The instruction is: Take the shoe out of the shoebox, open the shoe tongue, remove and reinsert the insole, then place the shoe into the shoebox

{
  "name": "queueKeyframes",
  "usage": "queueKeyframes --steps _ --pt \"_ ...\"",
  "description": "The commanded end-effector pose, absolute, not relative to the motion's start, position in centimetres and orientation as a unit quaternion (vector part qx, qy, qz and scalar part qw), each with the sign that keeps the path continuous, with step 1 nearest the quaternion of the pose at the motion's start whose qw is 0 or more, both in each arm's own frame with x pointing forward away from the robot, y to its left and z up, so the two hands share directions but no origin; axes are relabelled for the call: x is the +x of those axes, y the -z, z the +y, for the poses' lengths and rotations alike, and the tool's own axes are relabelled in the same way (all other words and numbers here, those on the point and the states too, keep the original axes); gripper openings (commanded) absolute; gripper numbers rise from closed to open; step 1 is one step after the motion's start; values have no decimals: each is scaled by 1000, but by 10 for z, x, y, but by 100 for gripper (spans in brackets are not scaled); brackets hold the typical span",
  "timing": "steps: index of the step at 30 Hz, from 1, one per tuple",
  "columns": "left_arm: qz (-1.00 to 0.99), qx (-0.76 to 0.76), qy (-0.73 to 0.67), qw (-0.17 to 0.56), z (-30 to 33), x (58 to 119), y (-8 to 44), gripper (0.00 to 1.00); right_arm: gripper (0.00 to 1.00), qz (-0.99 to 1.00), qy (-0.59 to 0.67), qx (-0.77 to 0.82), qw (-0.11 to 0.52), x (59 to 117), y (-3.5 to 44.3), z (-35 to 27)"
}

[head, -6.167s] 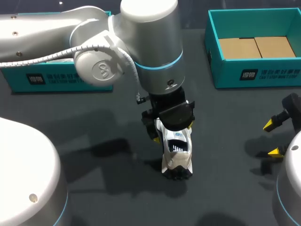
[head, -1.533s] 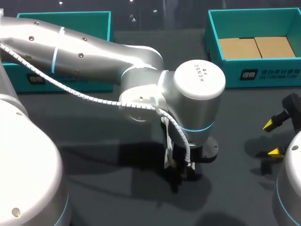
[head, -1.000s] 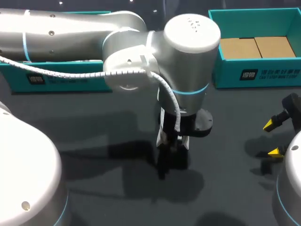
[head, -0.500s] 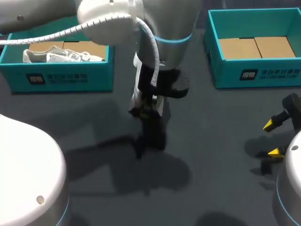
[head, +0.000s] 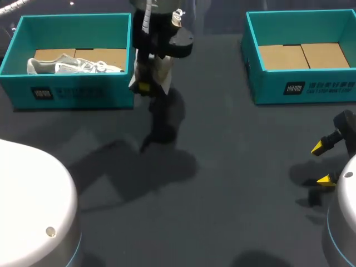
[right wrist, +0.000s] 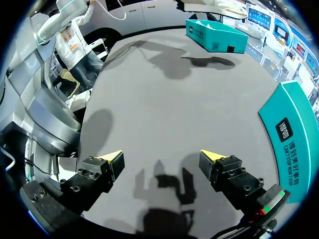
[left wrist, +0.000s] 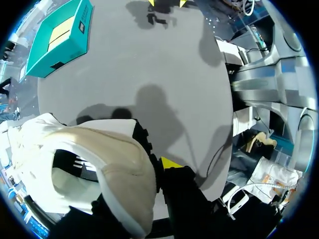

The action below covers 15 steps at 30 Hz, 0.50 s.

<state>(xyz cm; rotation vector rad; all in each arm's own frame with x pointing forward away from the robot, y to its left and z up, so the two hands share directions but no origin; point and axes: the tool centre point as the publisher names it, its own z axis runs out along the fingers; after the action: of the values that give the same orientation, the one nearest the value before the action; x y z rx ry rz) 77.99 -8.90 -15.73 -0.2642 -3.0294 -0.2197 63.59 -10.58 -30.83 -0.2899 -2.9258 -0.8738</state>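
Shoe (left wrist: 107, 159) aloft beside the left shoebox's (head: 72, 95) near right corner.
My left gripper (head: 149, 83) clamps it, long axis steep (mouth toward my wrist); right gripper (right wrist: 162, 159) gapes, far right of that box.

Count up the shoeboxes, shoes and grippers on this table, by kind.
Teal cardboard shoeboxes: 2
White shoes: 2, boxed shoe and held shoe
Yellow-tipped grippers: 2, left gripper and right gripper
Total: 6

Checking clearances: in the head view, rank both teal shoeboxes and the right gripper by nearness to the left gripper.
1. Left teal cardboard shoebox, beside the left gripper.
2. Right teal cardboard shoebox, across the table.
3. Right gripper, right edge.
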Motion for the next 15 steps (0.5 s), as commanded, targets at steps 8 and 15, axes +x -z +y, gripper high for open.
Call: queueKeyframes --steps 8,15 --pt "-994 -70 42 72 -6 849 137 0 100 -954 284 -95 36 634 308 -106" --pt "-995 -51 37 76 14 862 131 0 100 -954 284 -95 36 634 308 -106"
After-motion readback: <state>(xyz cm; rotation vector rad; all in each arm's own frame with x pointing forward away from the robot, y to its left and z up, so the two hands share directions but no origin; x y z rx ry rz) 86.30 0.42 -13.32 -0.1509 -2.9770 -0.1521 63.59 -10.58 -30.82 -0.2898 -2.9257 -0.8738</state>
